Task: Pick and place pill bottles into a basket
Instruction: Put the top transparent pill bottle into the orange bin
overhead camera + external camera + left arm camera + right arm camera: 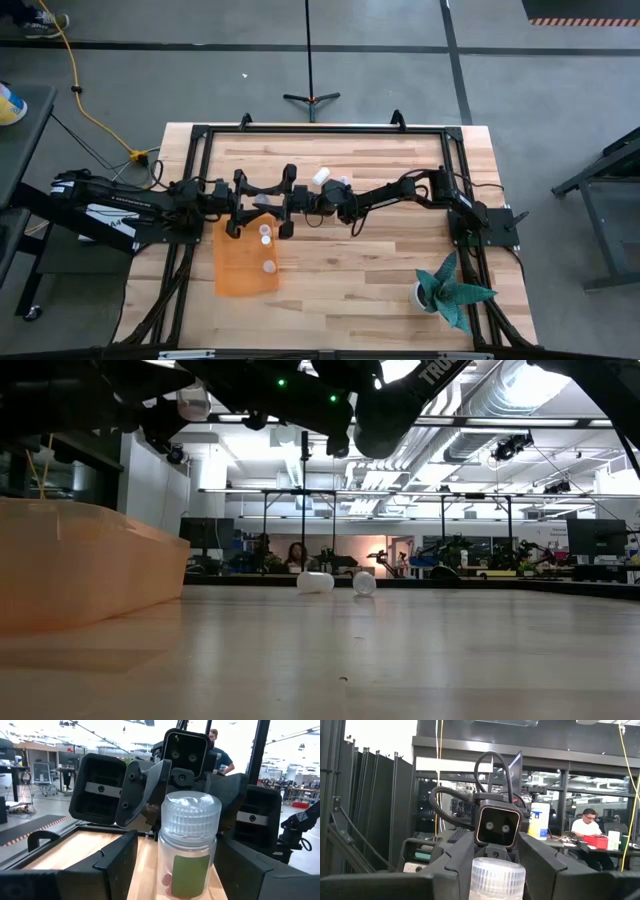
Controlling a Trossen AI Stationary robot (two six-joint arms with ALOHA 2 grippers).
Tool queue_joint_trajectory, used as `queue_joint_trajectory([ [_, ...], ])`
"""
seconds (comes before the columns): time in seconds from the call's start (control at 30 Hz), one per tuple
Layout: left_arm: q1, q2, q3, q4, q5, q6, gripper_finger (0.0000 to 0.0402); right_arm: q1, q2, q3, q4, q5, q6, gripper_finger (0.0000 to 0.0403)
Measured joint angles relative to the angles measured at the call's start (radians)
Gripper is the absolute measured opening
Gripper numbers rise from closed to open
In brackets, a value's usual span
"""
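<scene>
Two grippers meet above the worktop (380, 250), one pill bottle between them.
We see the left gripper (262, 203) and the right gripper (312, 203) nose to nose over the middle of the worktop, at the far end of the orange basket (232, 272). The left gripper grasps a clear pill bottle (189, 851) with a green label, upright between its fingers (114, 865). The right gripper faces it with that bottle's cap right before it; whether it grips, we cannot tell. Three bottles (266, 240) lie in the basket, and two more bottles (315, 582) rest on the worktop beyond the grippers.
</scene>
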Motion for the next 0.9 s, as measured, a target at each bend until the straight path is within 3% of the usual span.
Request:
queue_joint_trajectory([
  [0.13, 0.0, 0.001, 0.0, 0.007, 0.002, 0.01, 0.0265, -0.001, 0.0, 0.0, 0.0, -0.028, 0.014, 0.0132],
  [0.37, 0.0, 0.0, 0.0, 0.009, 0.004, 0.019, 0.018, -0.001, -0.002, 0.0, -0.021, -0.017, 0.026, 0.0166],
  [0.67, 0.0, -0.009, 0.0, -0.015, 0.05, 0.015, 0.018, -0.001, -0.043, -0.009, -0.123, -0.019, 0.028, 0.0169],
  [0.9, 0.0, -0.075, 0.001, -0.148, 0.119, 0.014, 0.0184, 0.007, -0.205, -0.082, -0.34, 0.157, 0.03, 0.0169],
])
